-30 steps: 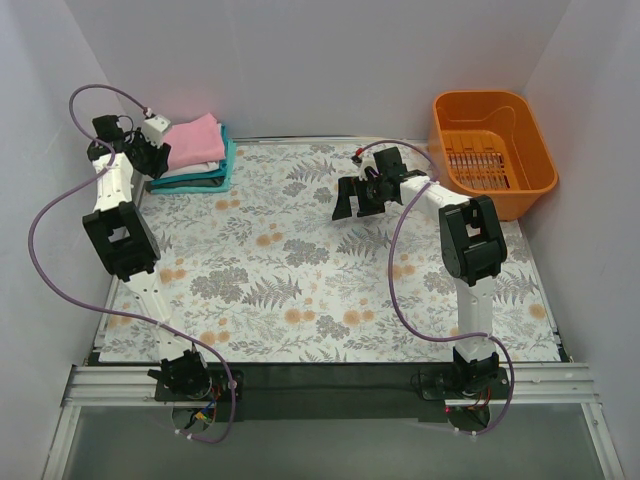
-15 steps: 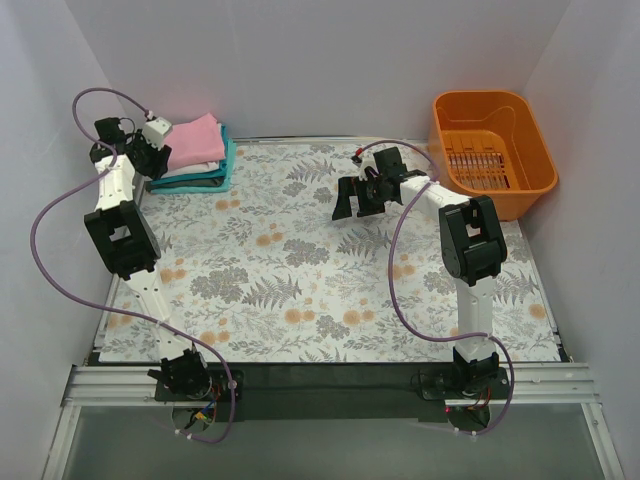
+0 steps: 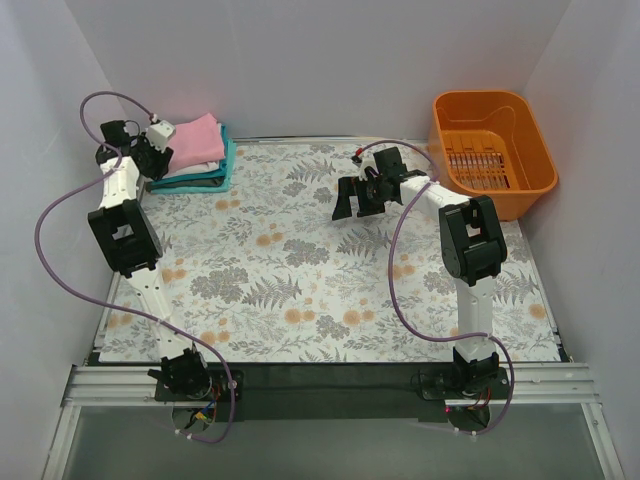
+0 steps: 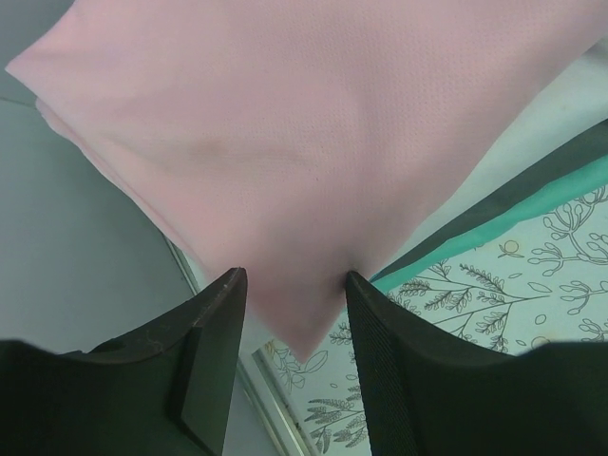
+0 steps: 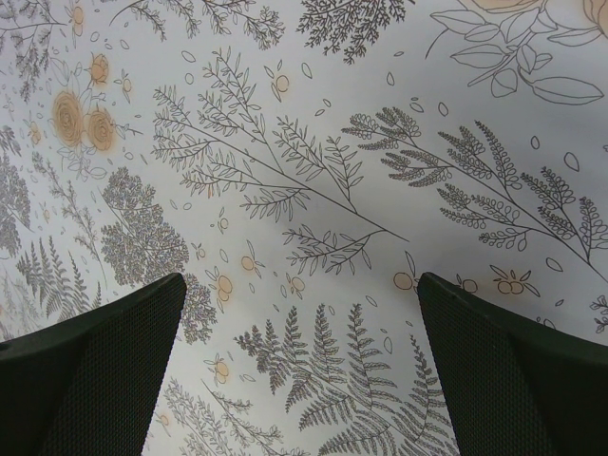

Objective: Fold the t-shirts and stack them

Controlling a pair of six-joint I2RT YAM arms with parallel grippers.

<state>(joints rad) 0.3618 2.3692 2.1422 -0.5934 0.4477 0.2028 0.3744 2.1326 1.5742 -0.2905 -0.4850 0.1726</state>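
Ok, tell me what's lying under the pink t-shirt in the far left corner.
A white t-shirt, then a blue and a dark grey one, then a teal t-shirt at the bottom, all folded. Only their edges show; the pink t-shirt covers the rest.

the left arm (image 3: 122,232) reaches up to the 11 o'clock corner of the top view, and the left gripper (image 3: 150,155) has its fingers (image 4: 214,328) a narrow gap apart. the right arm (image 3: 470,245) bends toward 10 o'clock; the right gripper (image 3: 352,198) faces 9 o'clock, spread wide.
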